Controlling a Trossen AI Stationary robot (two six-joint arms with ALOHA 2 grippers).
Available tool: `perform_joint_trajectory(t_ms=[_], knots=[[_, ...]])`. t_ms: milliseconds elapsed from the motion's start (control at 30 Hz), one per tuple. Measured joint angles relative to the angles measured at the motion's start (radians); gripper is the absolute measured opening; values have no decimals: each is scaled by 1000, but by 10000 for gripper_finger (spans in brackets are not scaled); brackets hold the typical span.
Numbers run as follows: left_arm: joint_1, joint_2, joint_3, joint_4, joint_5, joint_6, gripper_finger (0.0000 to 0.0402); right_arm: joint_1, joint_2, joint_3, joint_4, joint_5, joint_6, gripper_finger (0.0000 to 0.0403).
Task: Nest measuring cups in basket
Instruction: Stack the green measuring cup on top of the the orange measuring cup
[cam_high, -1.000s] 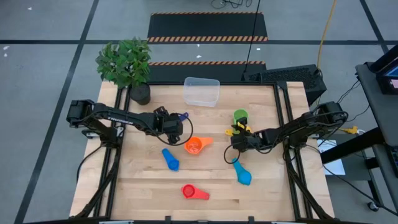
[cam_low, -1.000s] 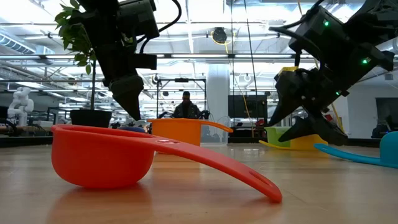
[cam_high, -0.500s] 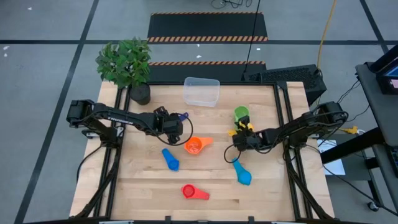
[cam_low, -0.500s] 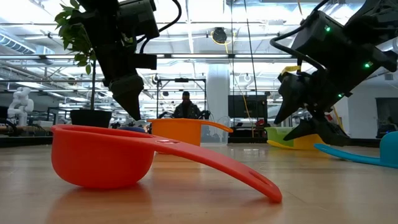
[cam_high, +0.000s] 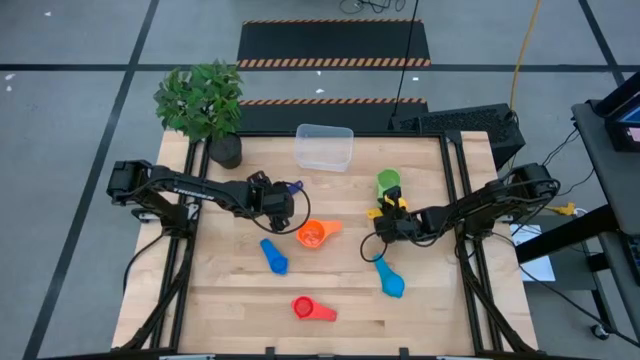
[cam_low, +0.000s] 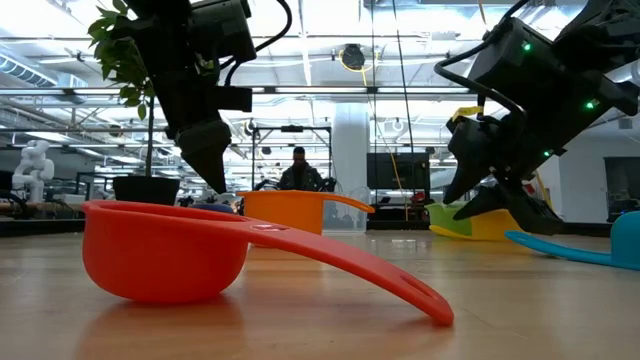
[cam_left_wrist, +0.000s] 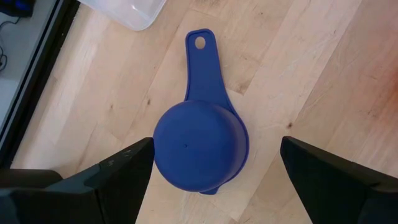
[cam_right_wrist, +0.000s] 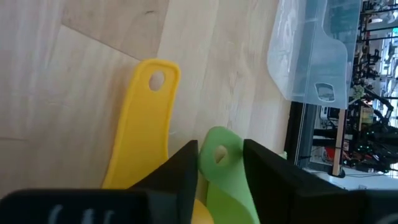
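A: Start at the right jaws (cam_right_wrist: 221, 163). What sits between them?

B: The flat handle of the green measuring cup (cam_right_wrist: 224, 168). In the right wrist view the two dark fingers stand close on either side of it, narrow and just about touching, so I judge them closing on that handle. The yellow measuring cup (cam_right_wrist: 142, 124) lies just beside, its handle outside the jaws.

A: And from above?

B: The right gripper (cam_high: 388, 222) is at the right middle of the desk (cam_high: 340, 290), with the green cup (cam_high: 387, 185) and a bit of yellow at its tip. The cup appears to rest on the wood, not lifted.

A: The left jaws?

B: Released, spread wide, hanging over the dark blue measuring cup (cam_left_wrist: 200, 137), which lies mouth down with its handle pointing toward the clear basket (cam_left_wrist: 127, 9). They do not touch it.

A: Where is the basket overall?

B: At the far edge of the desk, centre (cam_high: 323, 147), beside the potted plant (cam_high: 205, 105). I see nothing inside it. The orange cup (cam_high: 313, 235), a blue cup (cam_high: 274, 257), a light blue cup (cam_high: 390, 281) and the red cup (cam_high: 306, 308) lie scattered nearer the front.

A: So which step?

B: The first pick, I would say: the green cup about to be grasped, nothing nested. After that comes a clean lift without dragging the yellow one, then a carry to the basket.
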Motion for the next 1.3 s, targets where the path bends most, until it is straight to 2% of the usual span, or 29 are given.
perform_joint_trajectory(t_ms=[467, 600, 967, 1300], knots=[[0, 0, 0, 0, 0, 1, 353, 0, 0, 0, 0, 10, -12, 26], [0, 0, 0, 0, 0, 1, 353, 0, 0, 0, 0, 49, -12, 7], [0, 0, 0, 0, 0, 1, 353, 0, -32, 0, 1, 48, -9, 1], [0, 0, 0, 22, 0, 1, 353, 56, -242, 0, 2, 45, 31, 1]])
